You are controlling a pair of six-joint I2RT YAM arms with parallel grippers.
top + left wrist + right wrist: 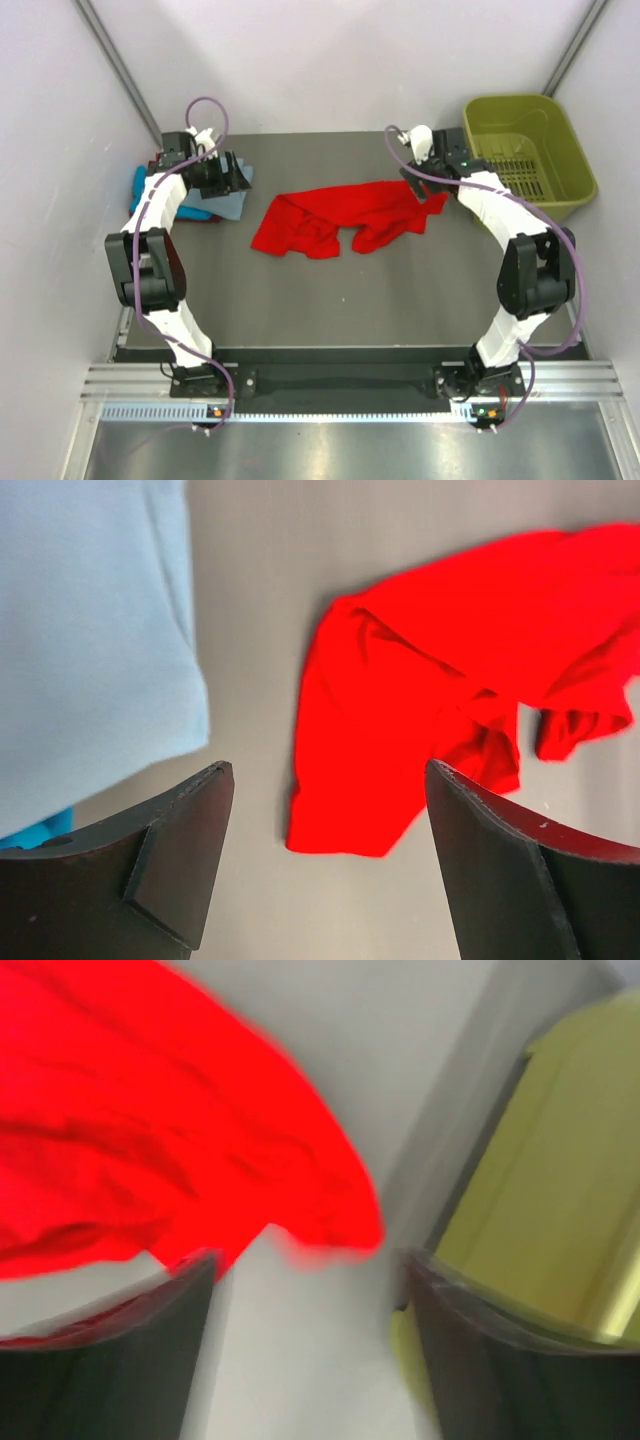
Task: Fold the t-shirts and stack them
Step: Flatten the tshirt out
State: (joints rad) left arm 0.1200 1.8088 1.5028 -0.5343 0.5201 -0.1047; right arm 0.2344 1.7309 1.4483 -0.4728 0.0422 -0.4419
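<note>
A bright red cotton t-shirt (pixel 340 220) lies crumpled in the middle of the dark grey desk (pixel 330 300). The right gripper (pixel 310 1258) is at its right end, near the olive-green plastic basket (pixel 505 120), with its jaws apart and empty. The left gripper (pixel 328 768) is spread wide over bare desk beside a pale grey-blue t-shirt (pixel 90 630), which lies on top of a turquoise t-shirt (pixel 140 185).

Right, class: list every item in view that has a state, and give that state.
red t-shirt: crumpled, unfolded.
grey-blue t-shirt: folded, lying flat.
turquoise t-shirt: partly under the grey-blue one.
basket: upright.
left end effector: open, holding nothing.
right end effector: open, holding nothing.
</note>
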